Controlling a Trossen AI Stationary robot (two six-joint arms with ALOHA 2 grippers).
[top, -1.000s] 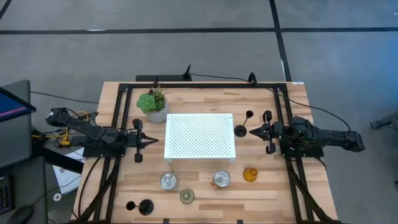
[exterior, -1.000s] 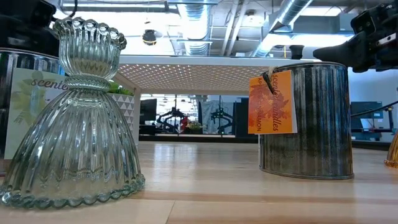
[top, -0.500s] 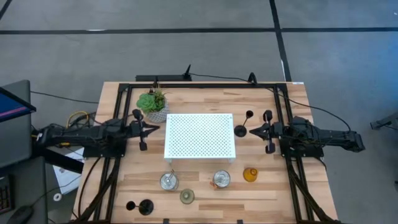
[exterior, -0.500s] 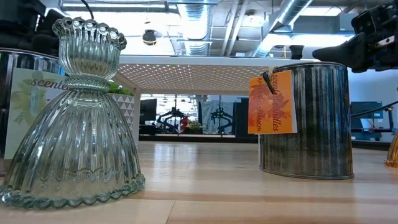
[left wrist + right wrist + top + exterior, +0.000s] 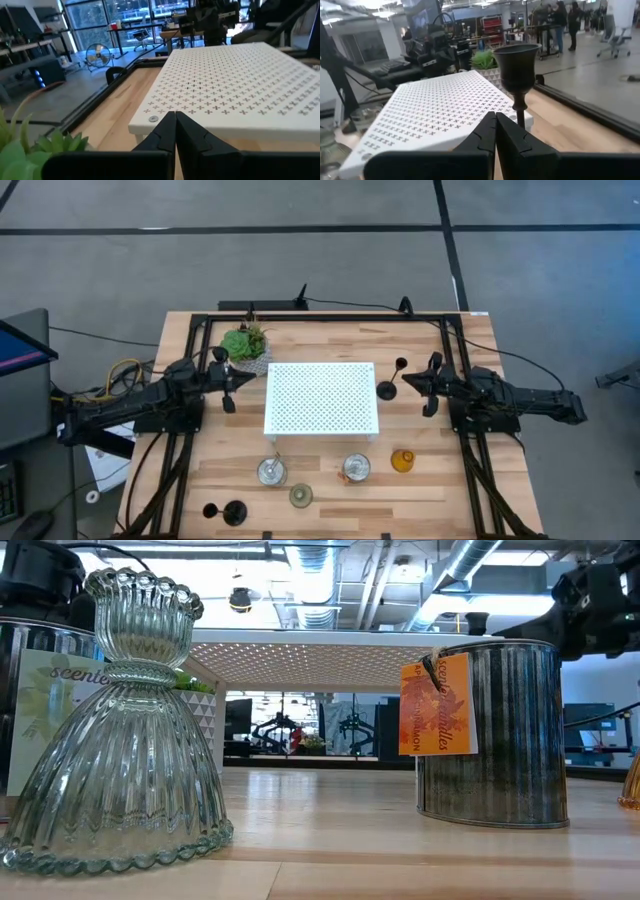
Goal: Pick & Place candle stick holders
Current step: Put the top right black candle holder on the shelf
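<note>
Jaws together on both: left gripper [image 5: 247, 376] beside the white platform [image 5: 321, 399], right gripper [image 5: 405, 377] opposite. Black holder [image 5: 389, 386] stands just beside right gripper (empty-handed). Three holders elsewhere on table [image 5: 440, 480].

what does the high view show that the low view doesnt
Only the high view: the whole table, the potted plant, the left claw and right claw, both shut and empty, on either side of the white platform, one black candle holder standing at the front left and a second black holder by the platform.

Only the low view: the orange tag on a metal cup, and the room behind.

Both: the ribbed glass holder, the platform and the amber holder.
</note>
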